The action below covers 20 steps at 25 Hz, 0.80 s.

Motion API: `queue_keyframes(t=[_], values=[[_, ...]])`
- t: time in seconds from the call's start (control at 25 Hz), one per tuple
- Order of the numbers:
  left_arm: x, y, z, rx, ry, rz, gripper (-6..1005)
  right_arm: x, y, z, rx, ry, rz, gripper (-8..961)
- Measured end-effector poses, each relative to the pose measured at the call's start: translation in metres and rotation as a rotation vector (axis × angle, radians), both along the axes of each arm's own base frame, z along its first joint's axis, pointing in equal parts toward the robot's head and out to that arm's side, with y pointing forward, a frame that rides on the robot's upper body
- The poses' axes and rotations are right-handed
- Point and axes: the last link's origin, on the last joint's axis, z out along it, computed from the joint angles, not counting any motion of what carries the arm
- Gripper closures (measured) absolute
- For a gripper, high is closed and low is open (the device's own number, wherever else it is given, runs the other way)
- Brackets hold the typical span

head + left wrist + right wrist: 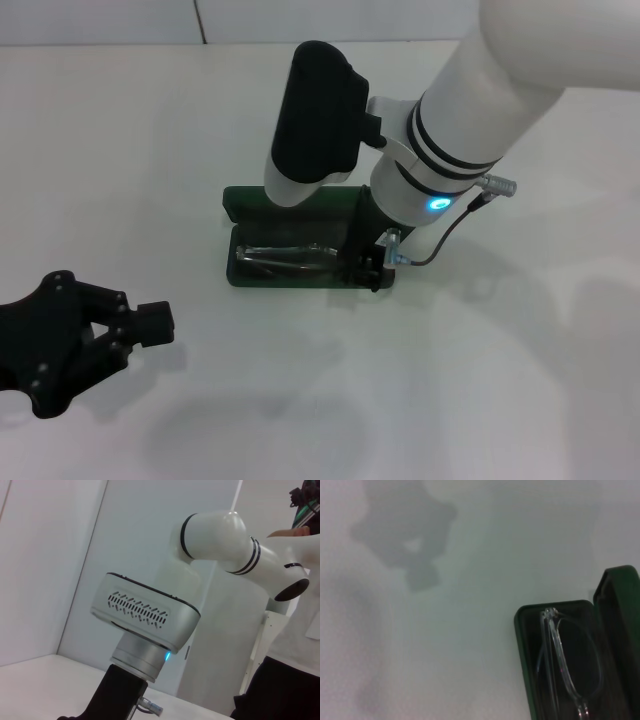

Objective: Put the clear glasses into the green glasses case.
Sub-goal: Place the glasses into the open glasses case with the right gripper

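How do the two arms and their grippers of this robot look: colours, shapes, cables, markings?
The right arm is a thick white tube with black rings, a glowing blue-green light and a thin dark cable at the wrist, beside a black padded block. The left gripper is matte black and angular, with bolted linkages.

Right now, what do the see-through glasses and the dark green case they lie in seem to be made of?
The clear glasses look like colourless moulded plastic: the dark lining shows straight through the lens, and the frame edges glint glossy. The green glasses case seems a rigid clamshell, perhaps plastic or coated shell, with a smooth dark green rim and a duller, darker lining; its exact material is unclear.
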Motion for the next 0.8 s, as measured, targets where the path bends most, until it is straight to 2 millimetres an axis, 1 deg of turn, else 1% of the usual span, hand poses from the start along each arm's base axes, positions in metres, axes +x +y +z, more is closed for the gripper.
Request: queue_keyframes(t=[0.48,0.8], values=[[0.0003,-0.0003,-0.0019,-0.005,-0.006,0.004,946,0.0047,0.0050,-0.0013,0.017,-0.002,0.004,764],[0.0003,-0.0004,-0.0021,-0.004,-0.006,0.003,946,0.0041,0.0058,-0.0016,0.021,0.000,0.011,764]])
